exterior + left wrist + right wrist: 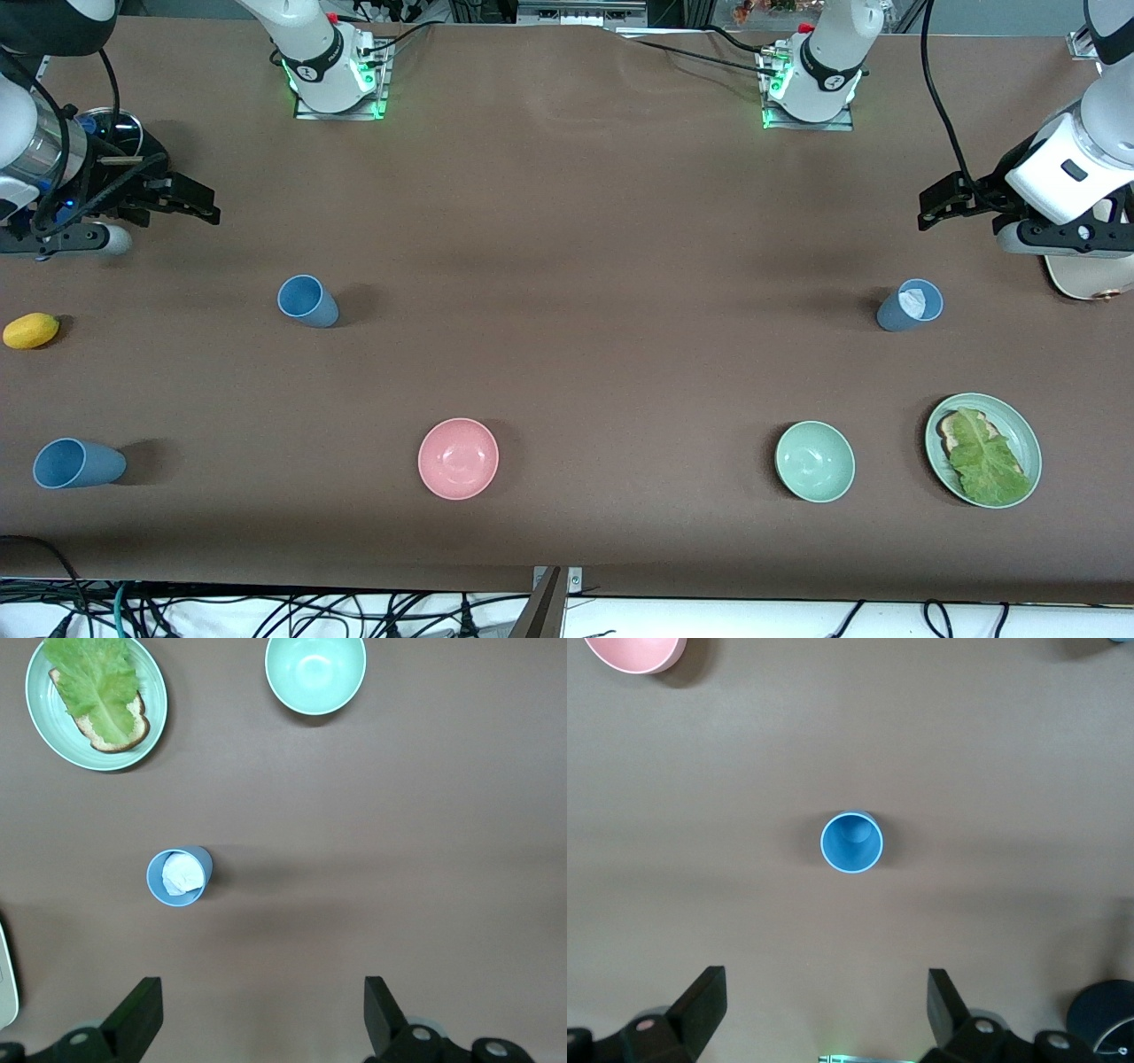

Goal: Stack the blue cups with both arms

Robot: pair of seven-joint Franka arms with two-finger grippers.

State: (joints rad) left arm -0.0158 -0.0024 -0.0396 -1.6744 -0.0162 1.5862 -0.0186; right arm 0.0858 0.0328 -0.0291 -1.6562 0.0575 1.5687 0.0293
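Nearest, a blue cup (78, 463) stands upright; farther up the surface (567, 221) stand a sky-blue cup (306, 300) and a duller cup (910, 306) holding something white, perhaps tissue. Both claws hover spread, right claw (182, 199) and left claw (943, 202), apparently readying grasps

Brown table (567, 221) all over. Two sky-blue cups (307, 300) (78, 463), a duller grey-blue cup (909, 306) with white inside. Pink bowl (458, 458), pale green bowl (815, 461), pale green plate (1019, 425) carrying green lettuce (985, 461), yellow lemon (31, 330). Both end effectors (182, 199) (943, 199) are black.
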